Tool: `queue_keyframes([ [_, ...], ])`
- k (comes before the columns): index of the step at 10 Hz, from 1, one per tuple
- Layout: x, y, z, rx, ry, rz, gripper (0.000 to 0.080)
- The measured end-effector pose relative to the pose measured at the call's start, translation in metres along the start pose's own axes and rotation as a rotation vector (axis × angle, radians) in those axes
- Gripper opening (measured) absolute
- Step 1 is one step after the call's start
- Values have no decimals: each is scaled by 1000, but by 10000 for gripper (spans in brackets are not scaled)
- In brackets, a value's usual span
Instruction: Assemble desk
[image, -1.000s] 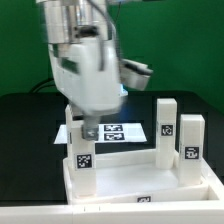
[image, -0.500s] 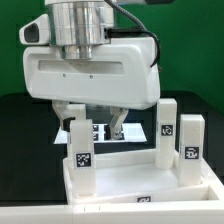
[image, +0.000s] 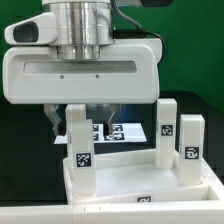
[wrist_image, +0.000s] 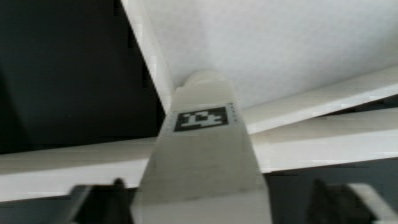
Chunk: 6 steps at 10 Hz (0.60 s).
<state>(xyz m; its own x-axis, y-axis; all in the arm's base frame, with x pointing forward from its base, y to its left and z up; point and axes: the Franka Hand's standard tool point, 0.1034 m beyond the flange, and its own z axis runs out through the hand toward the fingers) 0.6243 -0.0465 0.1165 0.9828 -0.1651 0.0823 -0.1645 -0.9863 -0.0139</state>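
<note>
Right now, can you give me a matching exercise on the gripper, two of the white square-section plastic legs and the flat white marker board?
Things:
A. gripper
B. white square-section tagged leg at the exterior view's left
C. white tagged leg farthest to the exterior view's right
D. marker board

States:
1. lies flat on the black table
2. open
3. stands upright, away from the fingers
4. stands upright between the fingers

Pairs: A-2, B-4, C-3, D-1
</note>
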Motion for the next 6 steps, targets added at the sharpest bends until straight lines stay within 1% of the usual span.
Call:
queue_keyframes([
  [1,0,0,0,0,-1,104,345],
  [2,0,0,1,-1,-1,145,284],
  [4,2,-3,1,-6,18,389,284],
  [6,4,-4,0,-13,-2,782,284],
])
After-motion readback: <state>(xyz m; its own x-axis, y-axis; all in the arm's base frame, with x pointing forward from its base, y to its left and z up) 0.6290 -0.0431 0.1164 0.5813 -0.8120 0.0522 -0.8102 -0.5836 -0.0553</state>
